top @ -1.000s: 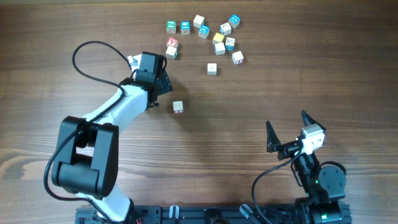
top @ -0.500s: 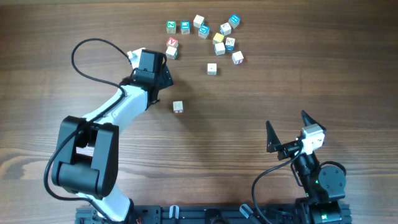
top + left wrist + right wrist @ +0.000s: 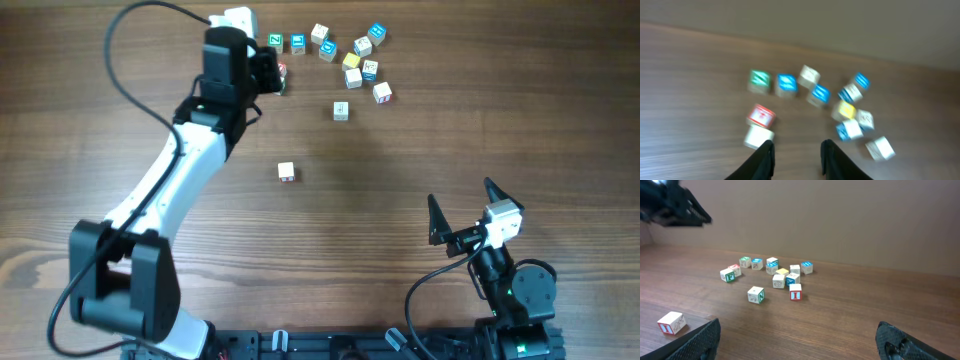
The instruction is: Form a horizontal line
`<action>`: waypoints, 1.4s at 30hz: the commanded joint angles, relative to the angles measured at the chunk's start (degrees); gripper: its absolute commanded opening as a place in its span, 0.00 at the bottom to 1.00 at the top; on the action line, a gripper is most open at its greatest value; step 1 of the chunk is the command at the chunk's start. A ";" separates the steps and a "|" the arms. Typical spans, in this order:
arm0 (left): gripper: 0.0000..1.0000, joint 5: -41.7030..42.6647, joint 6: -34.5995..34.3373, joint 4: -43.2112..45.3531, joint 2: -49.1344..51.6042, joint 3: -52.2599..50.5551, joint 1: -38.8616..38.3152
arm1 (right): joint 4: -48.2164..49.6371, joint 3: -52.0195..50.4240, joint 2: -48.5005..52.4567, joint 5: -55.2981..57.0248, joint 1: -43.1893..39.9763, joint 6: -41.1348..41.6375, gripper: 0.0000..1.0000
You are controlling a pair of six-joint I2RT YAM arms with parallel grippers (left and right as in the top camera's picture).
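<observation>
Dark wood-grain table, plain tan wall behind. Left gripper beside the cube cluster, jaws slightly apart, empty. Right gripper well away from the cluster, jaws wide.

Cube cluster far back, lone cube nearer (well apart)

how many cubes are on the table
14. Twelve in the far cluster, including a red cube and white cube mostly hidden overhead under the left arm; a stray cube just nearer; a lone cube in the middle.
</observation>
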 commanded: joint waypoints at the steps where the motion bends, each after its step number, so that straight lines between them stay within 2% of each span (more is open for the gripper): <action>1: 0.27 6.03 -4.76 -3.80 5.03 2.01 -2.19 | 0.13 -0.04 -0.24 -0.76 -0.28 -0.55 1.00; 4: 0.24 6.62 -3.98 -20.90 9.64 16.44 -2.40 | 0.13 -0.04 -0.24 -0.76 -0.28 -0.55 1.00; 6: 0.25 6.62 -1.29 -34.86 14.29 31.69 -2.73 | 0.13 -0.04 -0.24 -0.76 -0.28 -0.55 1.00; 8: 0.27 6.38 0.13 -43.30 18.03 41.99 -3.32 | 0.13 -0.04 -0.24 -0.76 -0.28 -0.55 1.00; 10: 0.29 5.77 1.46 -47.52 21.00 48.02 -4.37 | 0.13 -0.04 -0.24 -0.76 -0.28 -0.57 1.00; 12: 0.34 3.91 2.14 -47.63 22.86 48.37 -6.27 | 0.13 -0.04 -0.24 -0.76 -0.28 -0.55 1.00; 13: 0.43 2.36 2.16 -47.84 23.87 48.35 -7.30 | 0.13 -0.04 -0.24 -0.76 -0.28 -0.55 1.00; 15: 0.67 -0.15 2.14 -47.95 25.86 48.35 -9.09 | 0.13 -0.04 -0.24 -0.76 -0.28 -0.57 1.00; 16: 0.73 -1.36 2.14 -47.93 26.75 48.33 -9.88 | 0.13 -0.04 -0.24 -0.76 -0.28 -0.55 1.00; 19: 0.78 -4.15 2.10 -47.89 30.27 48.33 -11.47 | 0.13 -0.04 -0.24 -0.76 -0.28 -0.55 1.00; 33: 0.74 -3.91 1.64 -47.36 40.26 48.22 -14.71 | 0.13 -0.04 -0.24 -0.76 -0.28 -0.55 1.00; 37: 0.64 -3.93 1.64 -46.97 40.50 48.24 -15.13 | 0.13 -0.04 -0.24 -0.76 -0.28 -0.57 1.00; 42: 0.60 -4.59 -1.75 -46.99 40.59 48.22 -15.04 | 0.13 -0.04 -0.24 -0.76 -0.28 -0.55 1.00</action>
